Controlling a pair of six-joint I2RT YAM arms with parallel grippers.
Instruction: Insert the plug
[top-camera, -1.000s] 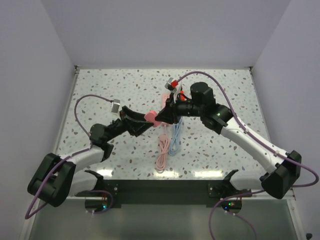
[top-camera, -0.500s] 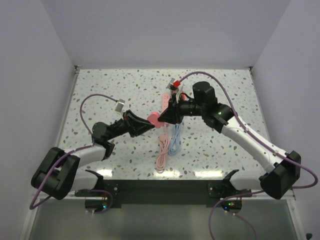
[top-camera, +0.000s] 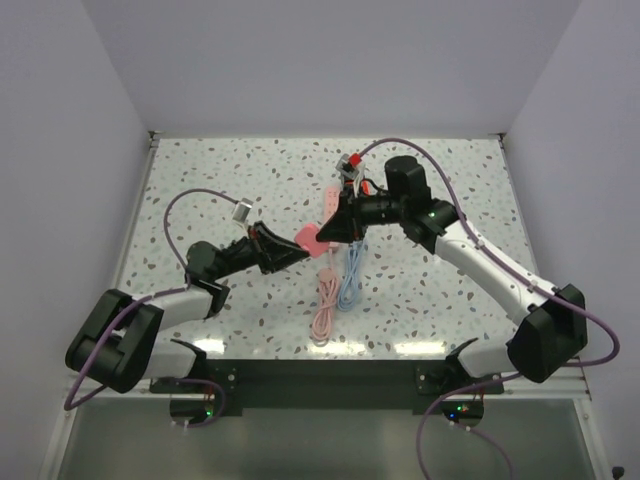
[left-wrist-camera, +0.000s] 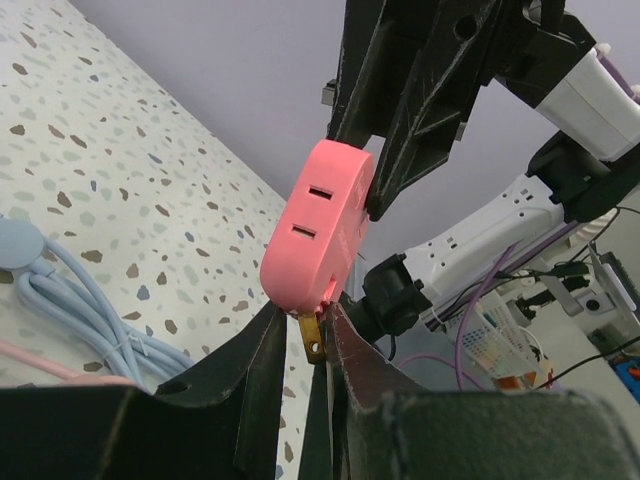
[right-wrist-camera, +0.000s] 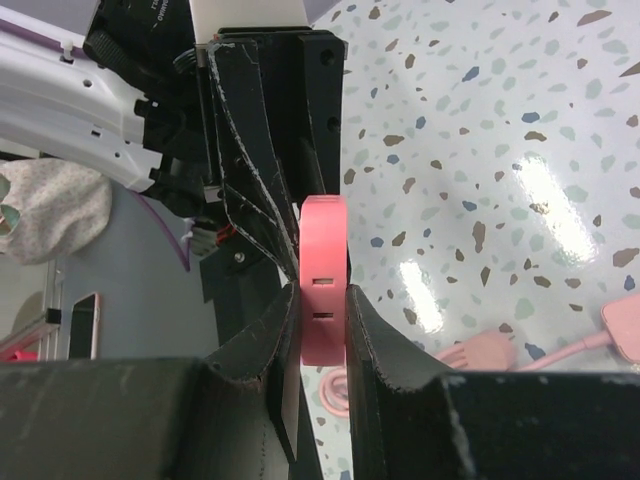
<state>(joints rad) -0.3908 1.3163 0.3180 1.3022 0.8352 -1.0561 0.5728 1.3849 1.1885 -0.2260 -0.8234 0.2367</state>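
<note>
A pink plug (top-camera: 308, 238) with two slots on its face hangs above the middle of the table, held between both arms. My right gripper (top-camera: 326, 233) is shut on its flat sides, as the right wrist view shows, where the pink plug (right-wrist-camera: 322, 290) stands upright between the fingers of the right gripper (right-wrist-camera: 322, 302). My left gripper (left-wrist-camera: 305, 318) is shut on the lower end of the pink plug (left-wrist-camera: 318, 225). A brass prong (left-wrist-camera: 313, 336) sticks down between its fingertips. In the top view the left gripper (top-camera: 297, 248) meets the plug from the left.
A coiled pink cable (top-camera: 325, 300) and a light blue cable (top-camera: 350, 285) lie on the speckled table (top-camera: 200, 180) below the grippers. A pink power strip (top-camera: 330, 197) lies behind the right gripper. A red and white piece (top-camera: 352, 162) sits on the right arm's purple cable.
The left gripper's fingers have shut on the plug's lower end. The right arm has drawn back a little, still holding the plug.
</note>
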